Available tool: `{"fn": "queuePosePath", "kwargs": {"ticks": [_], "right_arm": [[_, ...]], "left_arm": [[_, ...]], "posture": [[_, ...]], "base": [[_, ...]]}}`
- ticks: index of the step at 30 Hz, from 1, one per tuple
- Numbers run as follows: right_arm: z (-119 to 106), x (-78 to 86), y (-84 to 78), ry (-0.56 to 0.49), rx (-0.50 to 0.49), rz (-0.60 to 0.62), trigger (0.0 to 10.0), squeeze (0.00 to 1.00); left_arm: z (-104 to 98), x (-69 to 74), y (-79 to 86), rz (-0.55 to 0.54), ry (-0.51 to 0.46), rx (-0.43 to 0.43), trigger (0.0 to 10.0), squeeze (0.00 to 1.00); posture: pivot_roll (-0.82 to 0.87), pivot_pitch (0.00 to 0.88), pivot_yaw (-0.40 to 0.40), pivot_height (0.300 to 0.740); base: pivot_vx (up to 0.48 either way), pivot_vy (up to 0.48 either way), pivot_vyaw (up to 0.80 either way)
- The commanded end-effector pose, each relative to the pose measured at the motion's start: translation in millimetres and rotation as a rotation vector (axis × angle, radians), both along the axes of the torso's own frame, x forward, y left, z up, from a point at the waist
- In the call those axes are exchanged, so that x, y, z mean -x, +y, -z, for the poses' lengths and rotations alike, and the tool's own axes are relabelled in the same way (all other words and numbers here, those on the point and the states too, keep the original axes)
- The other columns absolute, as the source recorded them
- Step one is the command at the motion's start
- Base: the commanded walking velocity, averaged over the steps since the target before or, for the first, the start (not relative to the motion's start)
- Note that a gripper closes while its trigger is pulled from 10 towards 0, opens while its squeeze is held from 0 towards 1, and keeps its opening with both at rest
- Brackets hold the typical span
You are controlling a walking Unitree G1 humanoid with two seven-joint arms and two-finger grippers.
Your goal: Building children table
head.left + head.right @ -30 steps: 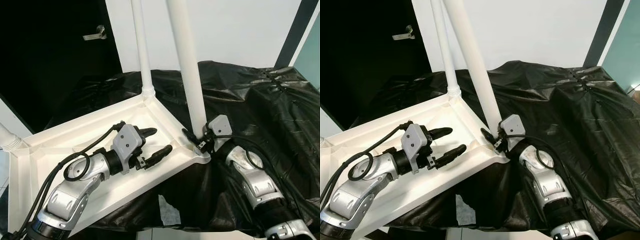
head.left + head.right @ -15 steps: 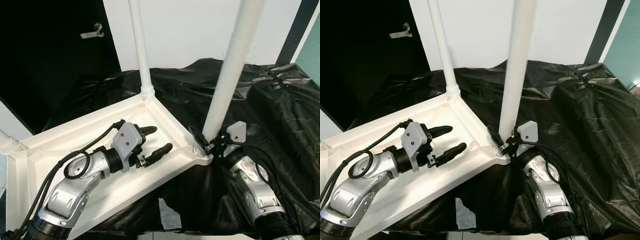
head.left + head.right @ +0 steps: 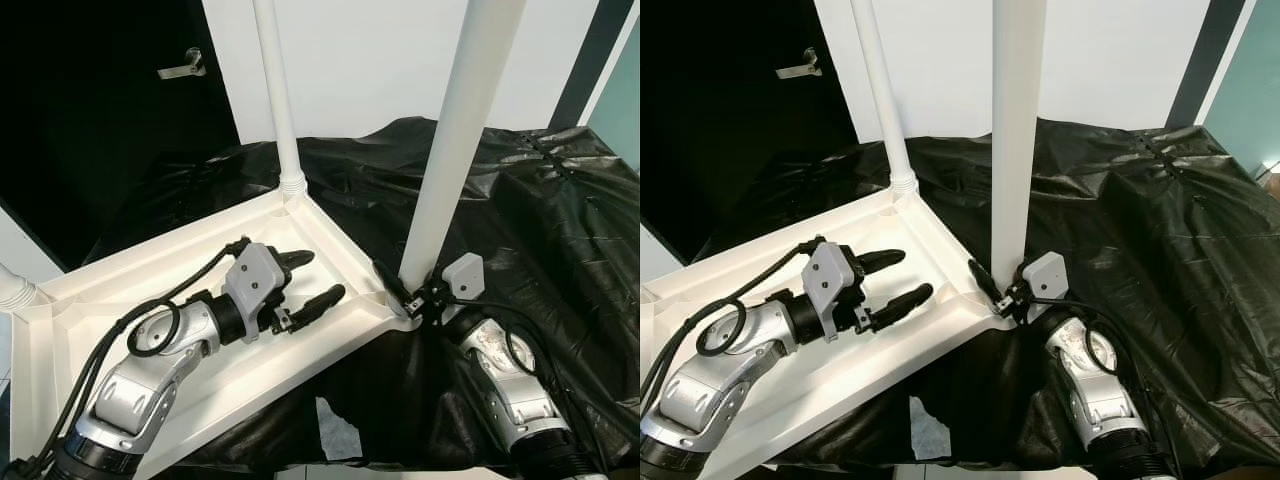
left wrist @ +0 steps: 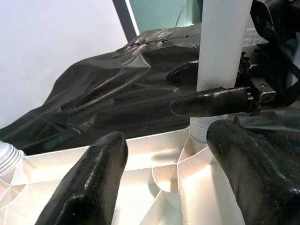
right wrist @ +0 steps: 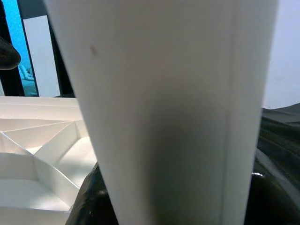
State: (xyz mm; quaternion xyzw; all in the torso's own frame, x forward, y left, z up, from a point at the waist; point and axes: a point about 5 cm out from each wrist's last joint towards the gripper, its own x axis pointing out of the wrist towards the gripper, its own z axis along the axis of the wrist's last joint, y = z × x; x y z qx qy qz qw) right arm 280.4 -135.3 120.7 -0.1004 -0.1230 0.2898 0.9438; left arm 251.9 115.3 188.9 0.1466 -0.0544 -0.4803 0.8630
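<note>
Left gripper: nearest the camera, reaching in from the robot's left over the ribbed underside of the tabletop; its two black fingers are spread well apart with nothing between them; whether the tips rest on the plastic or hang just above it is hard to judge from these angles
Tabletop: white plastic, lying upside down with its raised rim and inner ribs facing up, resting on the black sheet and jutting off it toward the robot's left
Right gripper: at the tabletop's near right corner, its fingers pinched on the base of the near leg, one finger on either side of the tube, as the left wrist view shows
Near leg: white tube rising from that corner socket, leaning slightly to the robot's right in the left eye view; in the right wrist view it stands close before the lens
Corner socket: ribbed collar where the near leg meets the tabletop, just beside the right gripper's fingertips
Far leg: thinner-looking white tube, upright in the far corner of the tabletop, seated in a ribbed collar
Third leg: only its ribbed base shows at the robot's far left
Black sheet: crumpled glossy plastic covering the surface under and behind the tabletop
Wall: white, behind the sheet
Door handle: metal, on the dark door at far left
</note>
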Motion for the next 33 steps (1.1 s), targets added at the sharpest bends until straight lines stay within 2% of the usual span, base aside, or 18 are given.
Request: {"fn": "queuePosePath", "kwargs": {"ticks": [1, 2, 3, 6, 8, 10, 15, 19, 28, 30, 33], "right_arm": [[47.2, 15.1, 0.5, 0.232, 0.053, -0.019, 10.0, 0.00], [47.2, 15.1, 0.5, 0.232, 0.053, -0.019, 10.0, 0.00], [49.2, 14.7, -0.9, 0.279, 0.012, -0.005, 10.0, 0.00], [48.1, 5.1, -10.3, 0.409, 0.018, 0.028, 10.0, 0.00], [48.1, 5.1, -10.3, 0.409, 0.018, 0.028, 10.0, 0.00], [34.7, -1.2, -15.0, 0.402, 0.015, 0.003, 10.0, 0.00], [32.7, -1.4, -12.9, 0.384, 0.005, 0.001, 10.0, 0.00], [35.2, 1.1, -4.2, 0.423, -0.093, 0.013, 10.0, 0.00], [33.9, -3.1, -6.4, 0.482, -0.073, -0.010, 10.0, 0.00], [34.3, -6.2, -11.4, 0.494, 0.001, -0.023, 10.0, 0.00], [35.2, -6.7, -12.8, 0.496, 0.025, -0.024, 10.0, 0.00]], "left_arm": [[-0.4, 3.0, 0.9, 0.072, 0.008, -0.021, 10.0, 0.00], [-0.4, 3.0, 0.9, 0.072, 0.008, -0.021, 10.0, 0.00], [-0.2, 3.5, 0.7, 0.071, 0.008, -0.020, 10.0, 0.00], [1.0, 5.6, 1.0, 0.082, 0.019, -0.026, 10.0, 0.00], [1.0, 5.6, 1.0, 0.082, 0.019, -0.026, 10.0, 0.00], [1.0, 5.5, 0.7, 0.088, 0.021, -0.028, 10.0, 0.00], [1.4, 5.7, -0.2, 0.087, 0.021, -0.026, 10.0, 0.00], [2.2, 6.5, -0.6, 0.082, 0.022, -0.020, 10.0, 0.00], [1.3, 4.9, -0.5, 0.084, 0.018, -0.021, 10.0, 0.00], [0.9, 4.4, -1.2, 0.085, 0.015, -0.020, 10.0, 0.00], [1.0, 4.5, -1.5, 0.085, 0.014, -0.019, 10.0, 0.00]], "posture": [[0.00, 0.000, 0.069, 0.740], [0.00, 0.000, 0.069, 0.740], [0.00, 0.000, 0.071, 0.740], [-0.01, 0.000, 0.079, 0.740], [-0.01, 0.000, 0.079, 0.740], [-0.01, 0.000, 0.078, 0.740], [0.00, 0.000, 0.071, 0.740], [0.00, 0.000, 0.071, 0.740], [-0.01, 0.000, 0.073, 0.740], [-0.01, 0.000, 0.065, 0.740], [0.00, 0.000, 0.064, 0.740]], "base": [[0.000, 0.000, 0.00], [0.000, 0.000, 0.00], [0.000, 0.000, 0.00], [0.000, 0.000, 0.00], [0.000, 0.000, 0.00], [0.000, 0.000, 0.00], [0.000, 0.000, 0.00], [0.000, 0.000, 0.00], [0.000, 0.000, 0.00], [0.000, 0.000, 0.00], [0.000, 0.000, 0.00]]}}
